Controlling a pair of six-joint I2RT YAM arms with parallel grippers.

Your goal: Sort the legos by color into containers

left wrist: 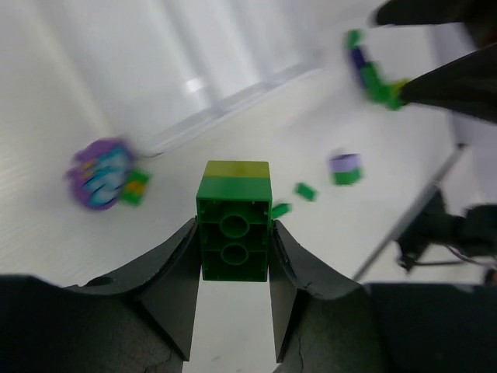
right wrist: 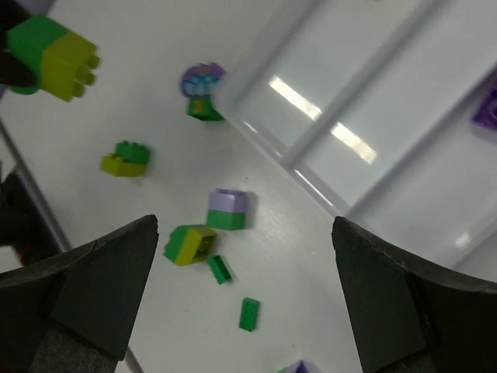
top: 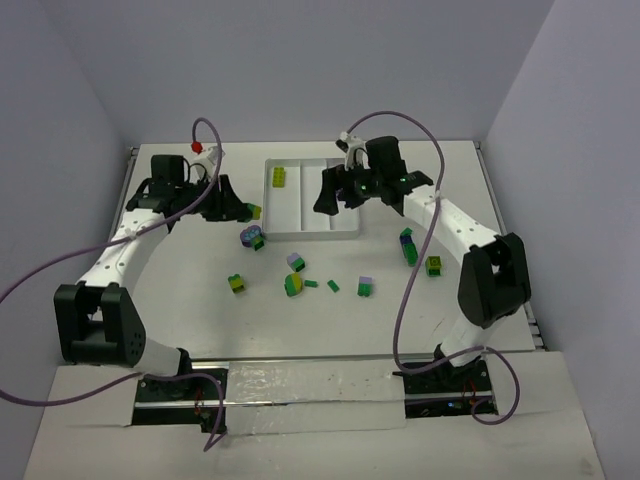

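Well, start with the view from the top. Your left pincer [top: 245, 211] is clamped on a green and yellow brick [top: 255, 212], just beside the left rim of the white tray [top: 300, 212]. Your right pincer [top: 338, 195] hangs over the right part of the tray, jaws wide apart, with nothing in them. One yellow brick [top: 279, 177] lies in the tray's left slot. The other legos [top: 296, 262] are spread on the worktop [top: 200, 320] in front of the tray. A purple round piece [top: 251, 237] sits near the tray's front left corner, and two bricks lie beside the right arm [top: 450, 225].

Next, your left wrist view. The green and yellow brick [left wrist: 234, 229] sits tight between the two black fingers [left wrist: 175, 280], with its yellow end away from you. Past it, all blurry, you see the purple round piece [left wrist: 101, 172] on the left and a lilac and green brick [left wrist: 345, 168] on the right. Two flat green bits [left wrist: 305, 191] lie between them.

Last, your right wrist view. The right pincer [right wrist: 245, 233] is empty, its fingers [right wrist: 101, 287] far apart at the bottom corners. Under it is a corner of the tray [right wrist: 256, 128]. A purple bit [right wrist: 488, 109] lies in one slot at the right edge, but you cannot tell which slot. The green and yellow brick [right wrist: 54, 54] shows at the top left, and it looks lifted off the worktop. A lilac and green brick [right wrist: 227, 210] lies just below the tray's rim
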